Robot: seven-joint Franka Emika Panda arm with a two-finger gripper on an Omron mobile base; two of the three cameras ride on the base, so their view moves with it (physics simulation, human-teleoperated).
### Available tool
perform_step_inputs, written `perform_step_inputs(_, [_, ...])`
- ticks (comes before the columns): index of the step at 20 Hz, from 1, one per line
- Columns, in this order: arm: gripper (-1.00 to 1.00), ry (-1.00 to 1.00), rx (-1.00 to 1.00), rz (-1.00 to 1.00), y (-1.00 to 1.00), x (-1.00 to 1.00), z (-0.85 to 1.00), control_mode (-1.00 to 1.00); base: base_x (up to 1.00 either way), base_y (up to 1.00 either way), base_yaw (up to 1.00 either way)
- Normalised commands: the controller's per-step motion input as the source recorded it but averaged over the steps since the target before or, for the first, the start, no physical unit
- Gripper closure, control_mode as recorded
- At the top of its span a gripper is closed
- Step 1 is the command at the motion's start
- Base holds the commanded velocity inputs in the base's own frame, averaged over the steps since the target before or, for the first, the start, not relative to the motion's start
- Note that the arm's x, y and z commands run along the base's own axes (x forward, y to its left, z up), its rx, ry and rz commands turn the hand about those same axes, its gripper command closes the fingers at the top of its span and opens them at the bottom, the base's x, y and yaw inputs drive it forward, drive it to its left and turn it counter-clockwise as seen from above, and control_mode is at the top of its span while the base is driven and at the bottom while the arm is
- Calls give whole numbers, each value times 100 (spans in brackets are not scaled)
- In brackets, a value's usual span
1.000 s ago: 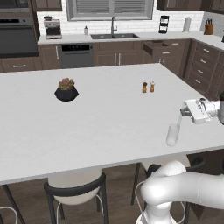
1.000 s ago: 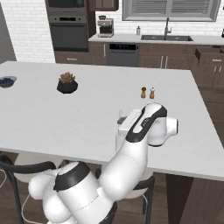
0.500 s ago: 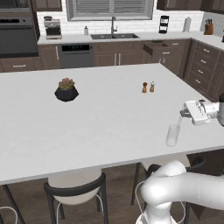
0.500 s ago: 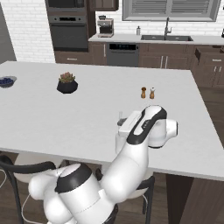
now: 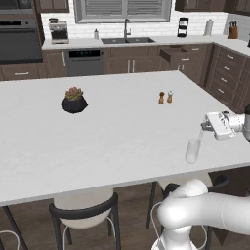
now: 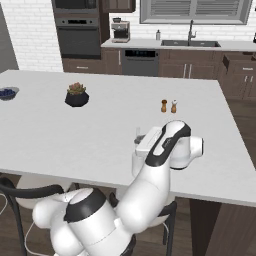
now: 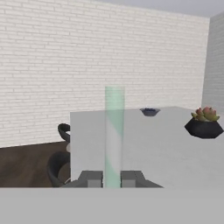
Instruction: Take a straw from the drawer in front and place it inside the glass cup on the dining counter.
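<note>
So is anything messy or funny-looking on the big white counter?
Nothing is spilled or knocked over. The glass cup stands upright near the edge of the dining counter, and the two shakers and the potted plant stand straight too. The claw is shut on the straw above the cup.

White brick wall [image 7: 52, 65], dark-brown cabinets [image 5: 222, 73], window blinds [image 5: 122, 9], dark wood floor [image 7: 26, 166].

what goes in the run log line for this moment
gripper: shut on straw | position: above glass cup | dining counter | straw not yet in cup
</note>
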Motion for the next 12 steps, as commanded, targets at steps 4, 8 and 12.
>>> perform_step_inputs(4, [100, 0, 0, 0, 0, 0, -18, -100, 0, 0, 0])
perform_step_inputs(8, [100, 0, 0, 0, 0, 0, -28, -100, 0, 0, 0])
perform_step_inputs(12, [100, 0, 0, 0, 0, 2, -27, -100, 0, 0, 0])
